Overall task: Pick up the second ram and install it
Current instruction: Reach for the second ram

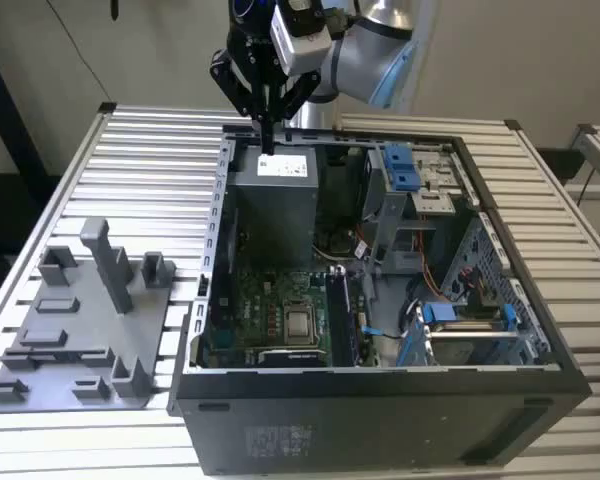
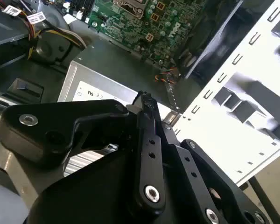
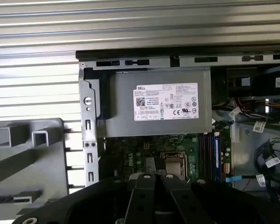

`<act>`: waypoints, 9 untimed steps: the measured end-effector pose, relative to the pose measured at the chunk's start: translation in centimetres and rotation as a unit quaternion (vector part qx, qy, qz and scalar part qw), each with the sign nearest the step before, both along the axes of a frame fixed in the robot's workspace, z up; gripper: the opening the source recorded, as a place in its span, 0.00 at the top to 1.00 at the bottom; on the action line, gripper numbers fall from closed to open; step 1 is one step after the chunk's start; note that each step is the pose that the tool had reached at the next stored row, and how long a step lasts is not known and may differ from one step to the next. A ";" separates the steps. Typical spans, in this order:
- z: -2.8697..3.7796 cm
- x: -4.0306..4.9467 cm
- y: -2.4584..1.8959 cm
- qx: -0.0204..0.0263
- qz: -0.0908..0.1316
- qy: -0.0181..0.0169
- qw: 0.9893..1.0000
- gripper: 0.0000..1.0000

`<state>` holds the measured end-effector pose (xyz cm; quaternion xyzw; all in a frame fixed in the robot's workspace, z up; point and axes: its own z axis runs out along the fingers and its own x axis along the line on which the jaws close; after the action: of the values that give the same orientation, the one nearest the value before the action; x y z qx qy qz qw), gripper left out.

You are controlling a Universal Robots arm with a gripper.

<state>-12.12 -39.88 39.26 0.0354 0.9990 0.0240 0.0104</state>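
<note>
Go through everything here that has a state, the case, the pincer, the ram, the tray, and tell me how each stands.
Computer case: lying on its side, panel off, open upward.
Pincer: shut, holding nothing, above the power supply.
Second ram: in its holder on the grey tray, not yet installed.
Processor: uncovered, no cooler.
Grey tray: flat on the table, the second ram on it.

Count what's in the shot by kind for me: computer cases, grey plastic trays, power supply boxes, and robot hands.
computer case: 1
grey plastic tray: 1
power supply box: 1
hand: 1
Total: 4
</note>
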 end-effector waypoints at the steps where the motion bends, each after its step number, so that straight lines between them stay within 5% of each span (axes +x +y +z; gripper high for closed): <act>1: 0.00 0.00 0.00 0.000 0.000 0.000 1.000 0.89; 9: 0.00 0.00 0.00 0.000 0.000 0.000 1.000 0.89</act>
<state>-12.12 -39.88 39.26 0.0354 0.9990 0.0240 0.0103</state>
